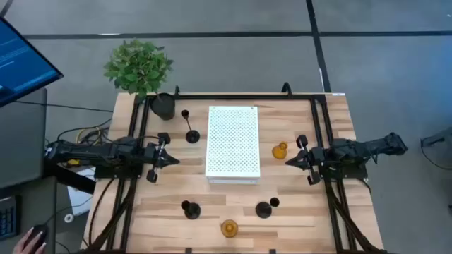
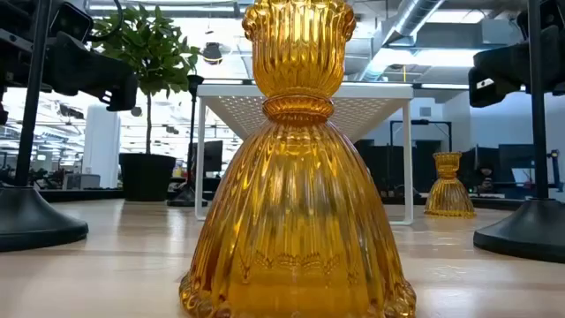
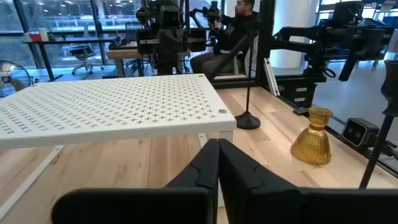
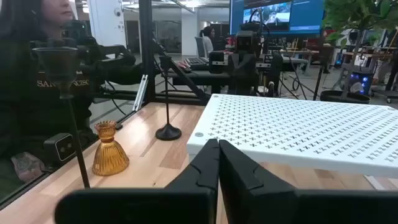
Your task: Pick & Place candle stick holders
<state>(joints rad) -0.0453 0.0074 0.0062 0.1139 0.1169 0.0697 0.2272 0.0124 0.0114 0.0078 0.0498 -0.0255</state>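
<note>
A white perforated metal stand (image 1: 232, 141) sits in the middle of the pale wooden slatted table (image 1: 311, 212), and the candle stick holders are spread around it on the tabletop. One squat amber ribbed glass holder (image 1: 280, 150) stands just beside the stand's right edge, and a second amber glass holder (image 1: 229, 228) stands near the front edge of the table. Between the stand and the front edge are two tall thin-stemmed black holders with round bases, one toward the left (image 1: 191, 209) and one toward the right (image 1: 264, 208). Left of the stand, a tall thin-stemmed black holder (image 1: 192, 135) stands on its round base, and the larger black plant pot (image 1: 163, 105) with its leafy green plant (image 1: 138, 65) occupies the far left corner. The left gripper (image 1: 171, 159) hovers left of the stand with its dark fingers (image 3: 208, 168) pressed together, holding nothing. The right gripper (image 1: 289, 161) hovers right of the stand, near the first amber holder, its fingers (image 4: 208, 163) likewise closed and empty.
</note>
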